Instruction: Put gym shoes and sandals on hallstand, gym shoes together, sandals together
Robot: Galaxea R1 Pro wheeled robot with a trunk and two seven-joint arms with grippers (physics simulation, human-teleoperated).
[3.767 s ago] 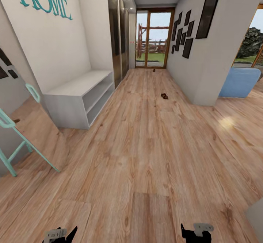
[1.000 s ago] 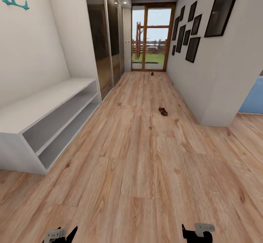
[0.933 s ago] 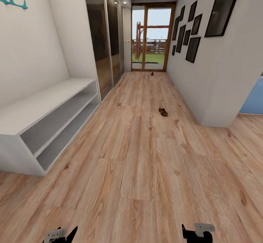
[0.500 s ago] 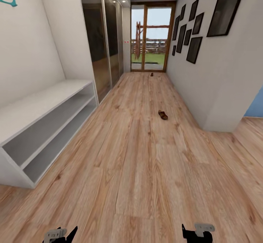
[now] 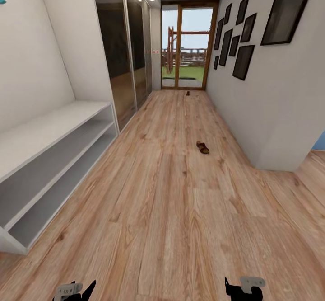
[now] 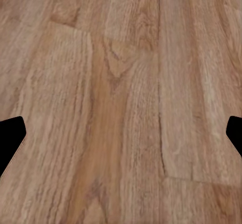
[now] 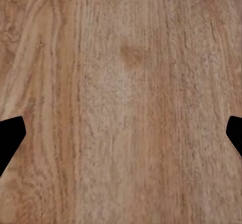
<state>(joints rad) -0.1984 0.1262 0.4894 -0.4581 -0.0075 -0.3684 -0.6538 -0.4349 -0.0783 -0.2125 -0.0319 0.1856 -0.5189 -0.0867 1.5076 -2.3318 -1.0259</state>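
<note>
One brown sandal (image 5: 202, 147) lies on the corridor floor (image 5: 171, 210) ahead of you, slightly right of centre and near the corner of the right-hand wall (image 5: 280, 124). A second small brown item (image 5: 188, 93) sits on the floor far down, just before the glass door (image 5: 187, 43); it's too small to tell if that's the other sandal. The hallstand (image 5: 49, 156) runs along your left: bench top bare, two open shelves below with nothing on them. Beyond it, dark mirrored wardrobe doors (image 5: 124, 61) line the same wall. Black picture frames (image 5: 239, 34) hang on the right wall.

Your left gripper (image 6: 121, 133) is spread wide, fingertips at the frame edges with only floor planks between them and nothing held. Your right gripper (image 7: 121, 133) is the same: wide apart and holding nothing over bare planks. Both sit low at the bottom of the head view, left (image 5: 74, 289) and right (image 5: 243, 287), well apart from the sandal.
</note>
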